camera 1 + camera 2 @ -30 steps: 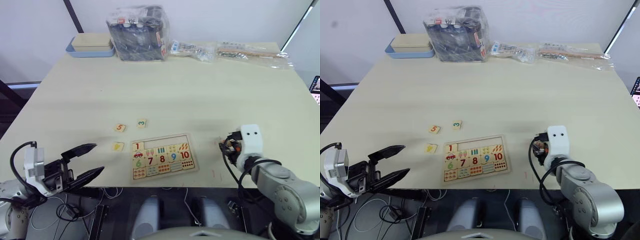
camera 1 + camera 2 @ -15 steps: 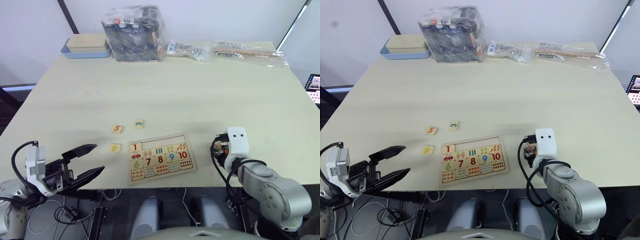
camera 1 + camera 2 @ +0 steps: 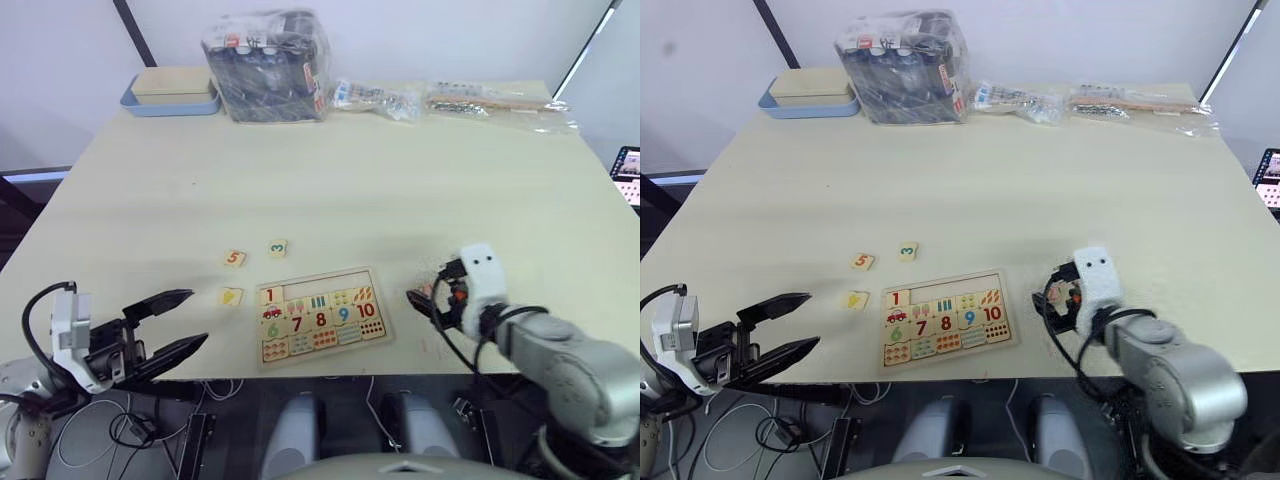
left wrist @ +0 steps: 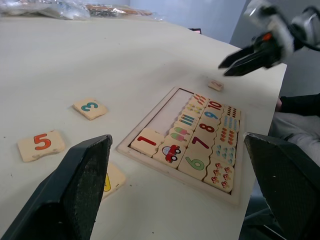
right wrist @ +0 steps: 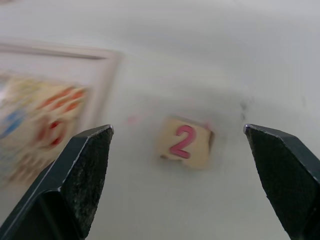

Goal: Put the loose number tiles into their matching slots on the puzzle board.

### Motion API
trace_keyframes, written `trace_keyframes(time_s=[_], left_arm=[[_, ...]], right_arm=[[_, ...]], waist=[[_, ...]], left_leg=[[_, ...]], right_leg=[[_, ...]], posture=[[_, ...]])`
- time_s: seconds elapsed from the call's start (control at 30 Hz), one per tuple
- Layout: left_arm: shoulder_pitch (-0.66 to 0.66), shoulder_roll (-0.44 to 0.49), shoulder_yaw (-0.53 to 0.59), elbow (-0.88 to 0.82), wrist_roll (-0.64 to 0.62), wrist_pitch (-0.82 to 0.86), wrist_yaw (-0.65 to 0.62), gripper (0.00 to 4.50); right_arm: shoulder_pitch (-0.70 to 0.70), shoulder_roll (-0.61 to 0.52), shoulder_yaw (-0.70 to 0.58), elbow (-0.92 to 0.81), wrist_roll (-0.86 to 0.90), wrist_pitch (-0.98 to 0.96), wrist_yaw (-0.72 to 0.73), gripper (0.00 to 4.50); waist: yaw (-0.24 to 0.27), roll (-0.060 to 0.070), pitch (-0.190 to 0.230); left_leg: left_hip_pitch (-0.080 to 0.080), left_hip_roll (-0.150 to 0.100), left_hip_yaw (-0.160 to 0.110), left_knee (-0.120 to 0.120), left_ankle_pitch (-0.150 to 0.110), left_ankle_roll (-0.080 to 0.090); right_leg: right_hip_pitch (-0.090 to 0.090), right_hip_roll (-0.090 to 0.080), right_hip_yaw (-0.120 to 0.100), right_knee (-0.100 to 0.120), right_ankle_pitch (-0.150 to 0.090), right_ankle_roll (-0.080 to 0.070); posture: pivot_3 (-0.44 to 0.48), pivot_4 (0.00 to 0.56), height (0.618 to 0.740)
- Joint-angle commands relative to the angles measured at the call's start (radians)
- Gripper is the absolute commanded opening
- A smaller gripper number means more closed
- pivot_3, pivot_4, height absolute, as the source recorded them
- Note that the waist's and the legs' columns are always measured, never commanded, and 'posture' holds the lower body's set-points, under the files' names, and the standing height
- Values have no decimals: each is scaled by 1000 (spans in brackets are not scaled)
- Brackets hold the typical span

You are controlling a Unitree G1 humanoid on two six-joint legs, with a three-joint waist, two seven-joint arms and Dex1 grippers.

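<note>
I see the puzzle board (image 3: 323, 314) in the lower middle of the left eye view, lying flat on the counter (image 3: 330, 180) near its front edge. Tile 1 sits in the board's top row at its left end; the rest of that row is an empty strip.

Three loose tiles lie left of and above the board: the 5 tile (image 3: 235, 258), the 3 tile (image 3: 278, 247) just right of it, and a yellow-digit tile (image 3: 231, 296) below the 5, close to the board's left rim. The 2 tile (image 5: 184, 142) lies on the counter right of the board.

My left end effector (image 3: 165, 328) is at the lower left of the frame, over the counter near the front edge, its two black fingers spread wide and holding nothing. My right end effector (image 3: 428, 300) is at the lower right, just beside the board's right rim; its fingers are wide apart with the 2 tile lying between them, not gripped.

Along the top of the frame sit a blue tray with a wooden box (image 3: 172, 90), a plastic-wrapped bundle (image 3: 268, 66) and clear bags (image 3: 450, 100).
</note>
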Motion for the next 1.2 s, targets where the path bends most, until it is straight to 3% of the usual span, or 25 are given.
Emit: trace_keyframes(time_s=[0.03, 0.13, 0.23, 0.33, 0.47, 0.6, 0.77, 1.2], left_arm=[[-8, 17, -4, -4, -25, 19, -38, 4500], [-26, 31, 2, -2, -34, 37, -50, 4500], [-40, 50, 8, 6, -31, 37, -80, 4500], [-64, 45, 15, 26, -23, -3, -106, 4500], [-79, 58, 18, 79, -11, -43, -161, 4500], [-66, 151, -7, 135, -74, -35, -176, 4500], [-42, 223, -26, 201, -105, -86, -176, 4500], [13, 189, -22, 229, -163, -176, -176, 4500]], right_arm=[[-136, -189, -65, -3, 190, 4, 249, 4386], [-197, -303, -61, 74, 255, -91, 377, 4386], [-192, -478, 26, 169, 229, -372, 605, 4386], [-165, -573, 106, 353, 136, -736, 865, 4386], [-227, -617, 217, 625, 6, -1083, 1081, 4386], [-305, -603, 307, 877, -97, -1337, 1245, 4386], [-353, -551, 356, 1044, -175, -1462, 1269, 4386], [-252, -492, 340, 1027, -199, -1475, 1176, 4386]], waist=[[-1, -1, -1], [0, -4, -2], [6, -4, -1], [4, -6, -2], [1, -7, -2], [1, -7, 0], [4, -3, 2], [6, -3, 2]], left_leg=[[1, 0, -1, -1, 0, 0], [1, 1, -1, -4, 0, 0], [0, 0, -2, -5, 0, 0], [0, 0, -1, -7, -1, 1], [0, -1, 2, -8, -1, 3], [1, 0, 3, -8, -2, 3], [2, 0, 3, -9, -1, 3], [2, 0, 5, -9, -1, 2]], right_leg=[[0, 1, -1, 0, 0, 0], [0, 2, -2, -1, 0, -1], [0, 1, -2, -4, 0, -2], [2, 1, -2, -10, 1, -1], [4, 1, 0, -12, 3, -2], [4, 3, 0, -11, 5, 0], [4, 1, 0, -11, 3, -3], [4, 1, 1, -11, 4, -3]], posture=[[0, 150, 740], [0, 150, 740], [0, 150, 740], [0, 150, 740], [0, 150, 740], [0, 150, 740], [0, 150, 740], [0, 150, 740]])
